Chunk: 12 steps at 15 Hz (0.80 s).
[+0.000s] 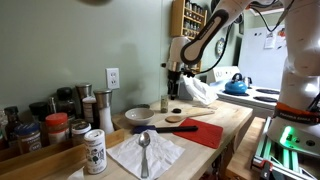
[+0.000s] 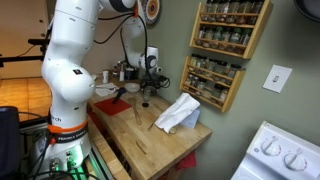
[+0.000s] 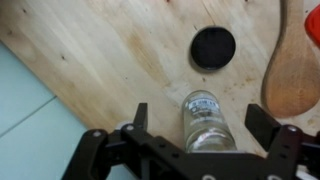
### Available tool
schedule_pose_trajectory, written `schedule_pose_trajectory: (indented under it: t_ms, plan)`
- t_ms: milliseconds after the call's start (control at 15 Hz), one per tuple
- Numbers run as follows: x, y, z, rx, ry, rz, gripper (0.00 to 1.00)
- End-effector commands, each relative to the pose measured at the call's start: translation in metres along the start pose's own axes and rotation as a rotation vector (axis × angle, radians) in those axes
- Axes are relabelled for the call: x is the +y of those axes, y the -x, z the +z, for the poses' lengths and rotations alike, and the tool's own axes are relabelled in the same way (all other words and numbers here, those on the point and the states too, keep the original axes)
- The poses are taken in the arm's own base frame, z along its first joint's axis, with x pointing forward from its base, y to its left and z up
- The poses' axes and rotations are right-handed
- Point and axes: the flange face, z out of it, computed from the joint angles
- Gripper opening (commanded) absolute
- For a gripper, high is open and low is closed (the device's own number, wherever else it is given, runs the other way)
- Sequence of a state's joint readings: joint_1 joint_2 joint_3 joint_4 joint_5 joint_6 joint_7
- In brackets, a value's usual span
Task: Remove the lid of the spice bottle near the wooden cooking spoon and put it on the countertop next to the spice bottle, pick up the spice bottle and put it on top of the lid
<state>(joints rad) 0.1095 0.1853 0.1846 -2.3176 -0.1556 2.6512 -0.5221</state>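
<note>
Spice bottle (image 3: 207,125), a small glass jar, stands on the pale wooden countertop (image 3: 100,50) between the spread, empty jaws of our gripper (image 3: 198,112), near the round black lid (image 3: 213,47); we judge it light, slippery, fragile, best gripped mid-body.

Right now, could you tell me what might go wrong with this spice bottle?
The small glass spice bottle stands uncapped between the open gripper's jaws; tilting may spill it. The tan wooden spoon lies close and could get nudged. The round black lid is a small base; the bottle might tip.
</note>
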Motion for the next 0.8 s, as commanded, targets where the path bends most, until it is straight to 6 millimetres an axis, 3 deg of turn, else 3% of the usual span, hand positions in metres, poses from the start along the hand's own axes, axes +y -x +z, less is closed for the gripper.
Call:
schedule_pose_trajectory:
  t_ms: [0,267,333,467,533,667,733]
  plan:
    - [-0.006,-0.021,-0.015,0.037,-0.017,-0.046,1.0]
    - [-0.016,-0.036,-0.016,0.031,-0.061,-0.095,0.98]
    - [-0.016,-0.037,-0.014,0.017,-0.062,-0.105,0.89]
    - [-0.017,-0.038,-0.009,0.001,-0.069,-0.116,0.84]
    - [-0.017,-0.039,-0.005,-0.003,-0.073,-0.115,0.76]
    - [-0.016,-0.039,0.0,-0.008,-0.074,-0.111,0.8]
    - [-0.014,-0.04,0.001,-0.007,-0.071,-0.106,0.9]
